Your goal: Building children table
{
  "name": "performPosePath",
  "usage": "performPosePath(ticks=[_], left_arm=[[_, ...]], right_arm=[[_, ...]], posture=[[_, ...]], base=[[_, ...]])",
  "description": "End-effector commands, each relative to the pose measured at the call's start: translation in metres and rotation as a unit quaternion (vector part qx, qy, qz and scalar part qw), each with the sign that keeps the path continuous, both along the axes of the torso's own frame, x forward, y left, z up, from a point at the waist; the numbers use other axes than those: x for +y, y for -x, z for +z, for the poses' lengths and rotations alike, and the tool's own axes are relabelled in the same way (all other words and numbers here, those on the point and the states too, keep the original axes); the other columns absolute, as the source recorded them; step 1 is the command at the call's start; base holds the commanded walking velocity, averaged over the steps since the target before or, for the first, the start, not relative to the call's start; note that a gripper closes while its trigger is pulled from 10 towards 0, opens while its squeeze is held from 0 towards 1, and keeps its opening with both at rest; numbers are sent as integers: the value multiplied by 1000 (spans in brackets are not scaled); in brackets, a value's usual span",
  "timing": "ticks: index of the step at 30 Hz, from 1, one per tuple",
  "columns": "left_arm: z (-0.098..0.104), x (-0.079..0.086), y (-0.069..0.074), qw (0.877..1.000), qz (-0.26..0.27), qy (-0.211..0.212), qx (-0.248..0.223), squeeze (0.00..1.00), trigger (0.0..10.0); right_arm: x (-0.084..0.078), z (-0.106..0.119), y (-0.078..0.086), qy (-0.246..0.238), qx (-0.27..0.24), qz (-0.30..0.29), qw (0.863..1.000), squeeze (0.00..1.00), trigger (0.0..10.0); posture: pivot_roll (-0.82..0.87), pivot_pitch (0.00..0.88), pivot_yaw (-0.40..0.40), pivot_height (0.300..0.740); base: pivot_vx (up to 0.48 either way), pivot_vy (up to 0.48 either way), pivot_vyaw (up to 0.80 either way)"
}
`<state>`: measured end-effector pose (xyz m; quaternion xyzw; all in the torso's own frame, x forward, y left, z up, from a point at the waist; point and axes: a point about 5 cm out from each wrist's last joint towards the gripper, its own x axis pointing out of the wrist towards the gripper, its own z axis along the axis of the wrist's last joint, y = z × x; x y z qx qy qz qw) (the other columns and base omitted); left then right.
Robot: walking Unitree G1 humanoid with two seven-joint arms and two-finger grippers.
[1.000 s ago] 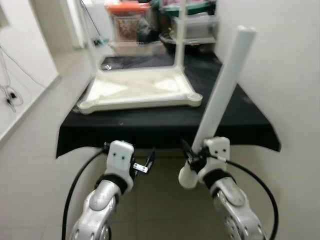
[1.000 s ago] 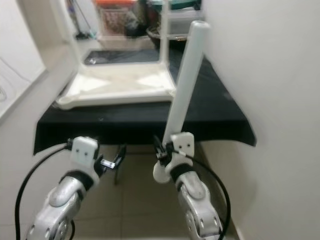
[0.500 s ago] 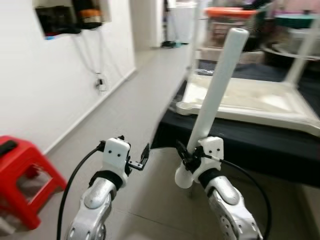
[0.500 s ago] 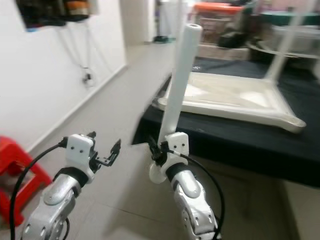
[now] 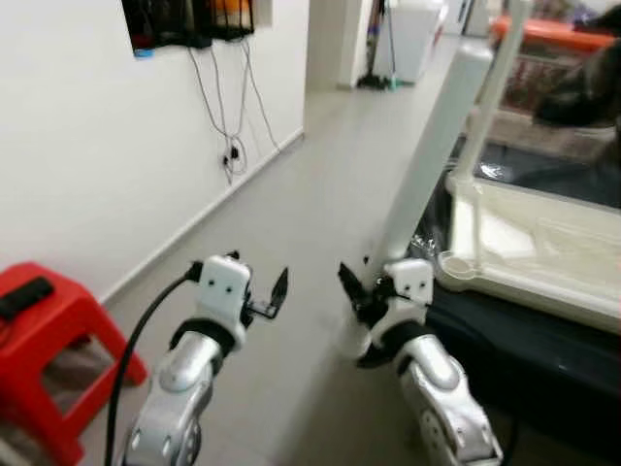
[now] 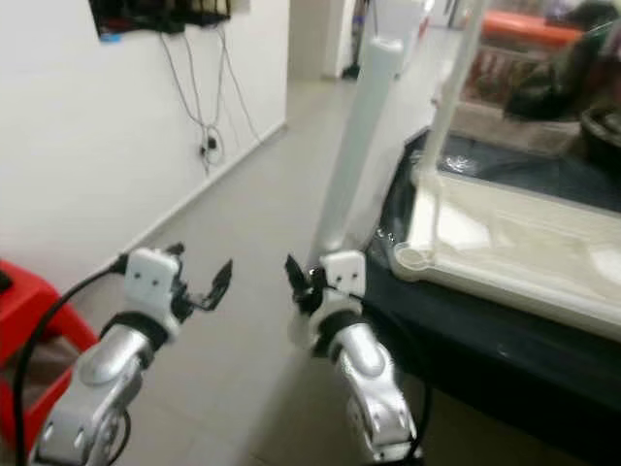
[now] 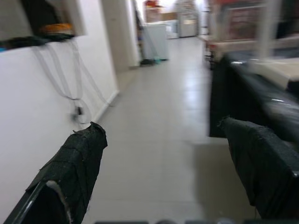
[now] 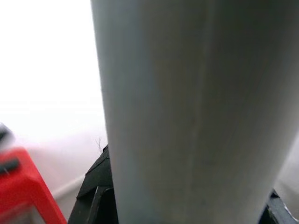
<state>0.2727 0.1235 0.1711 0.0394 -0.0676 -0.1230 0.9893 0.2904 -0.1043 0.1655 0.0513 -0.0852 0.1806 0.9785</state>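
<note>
A long white table leg (image 5: 427,165) stands tilted up and to the right, with my right gripper (image 5: 364,301) shut on its lower end. Close up in the right wrist view, the leg (image 8: 187,112) sits between the black fingers. My left gripper (image 5: 277,291) is held beside it, open and empty, with its black fingers (image 7: 77,163) spread wide over the floor. The upturned white tabletop (image 5: 524,243) lies at the right on a black-covered table (image 5: 505,340). Two white legs stand up from the tabletop.
A red stool (image 5: 49,330) stands at the lower left by the white wall, where cables (image 5: 233,146) hang from a dark shelf. A grey tiled corridor (image 5: 320,165) runs ahead. Storage boxes (image 5: 563,39) sit behind the table.
The camera has swung left: the table now sits at the right edge, with the corridor and red stool in view. Both grippers keep their pose and the right still holds the leg.
</note>
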Motion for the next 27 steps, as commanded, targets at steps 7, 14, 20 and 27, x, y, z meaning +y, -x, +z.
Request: performPosePath(ticks=[7,14,20,27], left_arm=[[7,5,-3,1000,14,12,-8,0,10000],[17,6,-7,999,25,20,-19,0,10000],[19,16,-9,998,60,4,-30,0,10000],[18,24,-12,996,88,13,-25,0,10000]], right_arm=[[8,39,-2,-57,-55,24,997,0,10000],[12,54,-5,-49,-85,35,995,0,10000],[12,48,-7,-43,-73,35,996,0,10000],[12,42,-5,-41,-58,38,997,0,10000]], posture=[[33,23,-34,740],[38,29,-37,740],[42,34,-42,740],[43,37,-45,740]], base=[[67,0,-457],[0,0,-686],[0,0,0],[233,-381,0]])
